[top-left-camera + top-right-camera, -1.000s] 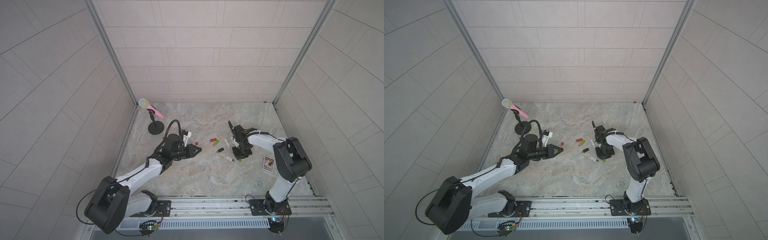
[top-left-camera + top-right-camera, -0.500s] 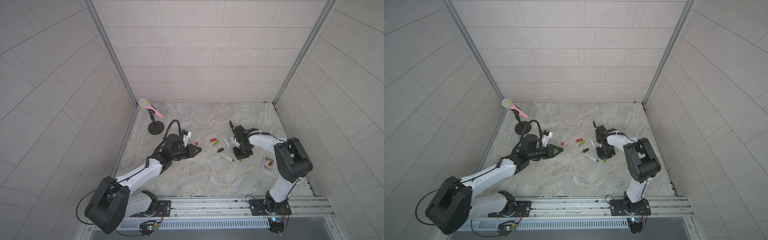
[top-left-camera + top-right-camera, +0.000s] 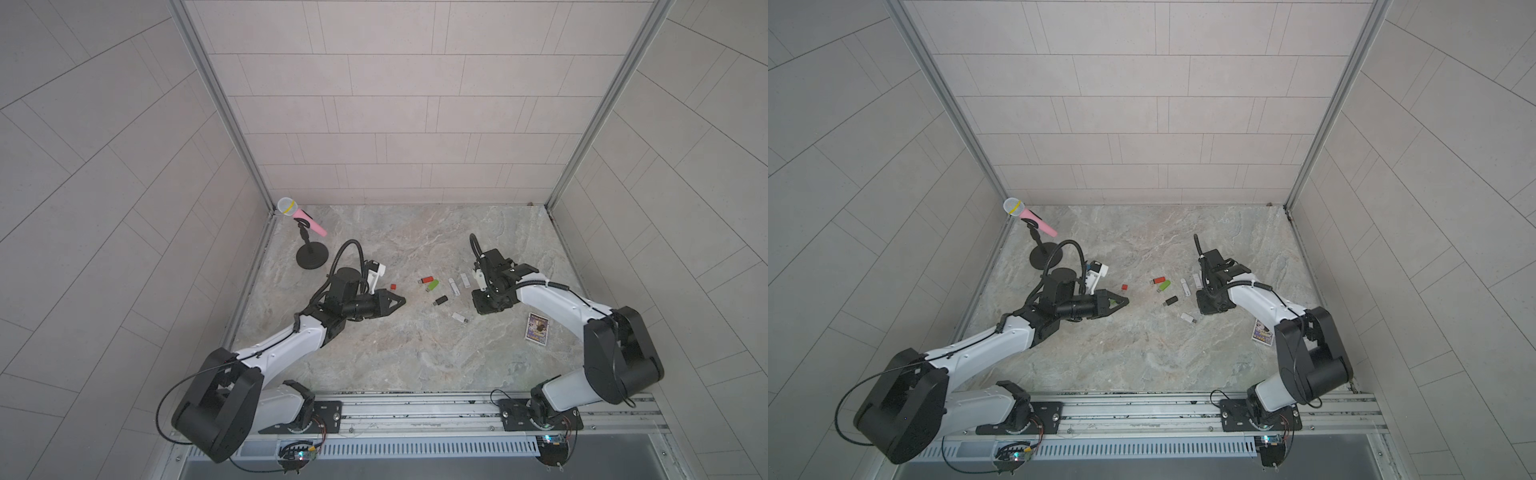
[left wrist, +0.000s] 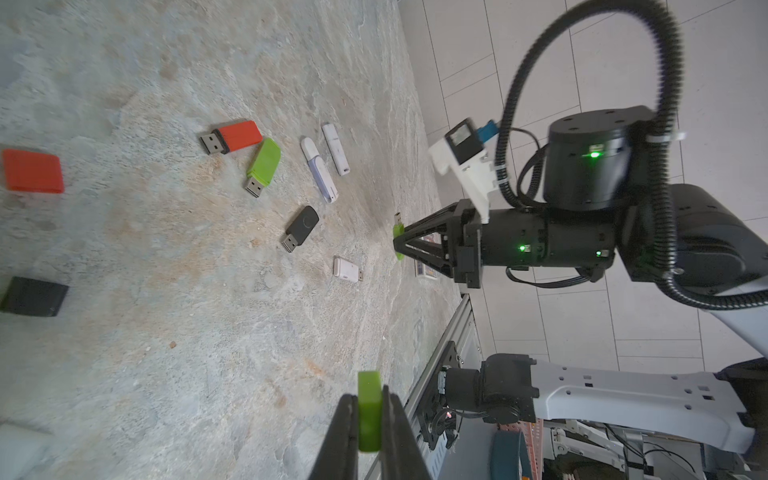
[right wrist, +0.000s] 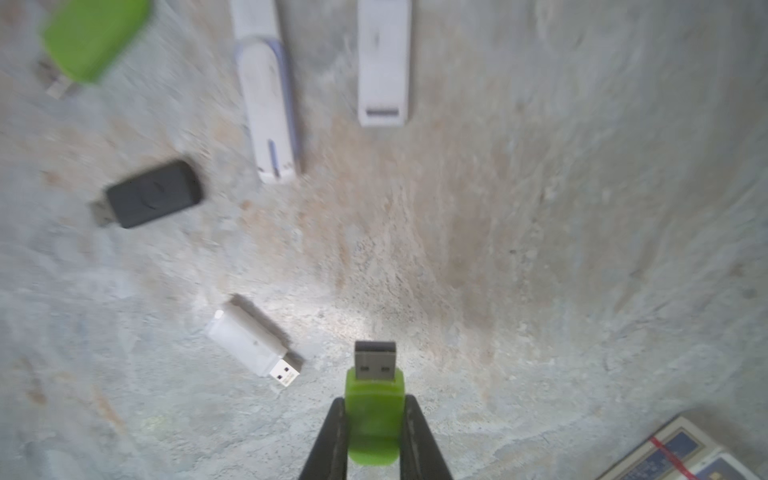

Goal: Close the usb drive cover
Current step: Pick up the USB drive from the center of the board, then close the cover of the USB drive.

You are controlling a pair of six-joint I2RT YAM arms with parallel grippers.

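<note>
Two pinches, right tool (image 5: 374, 400) on green usb drive (image 5: 375, 388), plug pointing outward lengthwise, left tool (image 4: 369, 395) on green cover (image 4: 369, 384)

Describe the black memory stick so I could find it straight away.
On the marble table, look to the middle, where small memory sticks lie scattered. The black memory stick lies beside the green stick that rests flat there. It is the only dark one among red, green and white neighbours, its bare metal plug showing.
</note>
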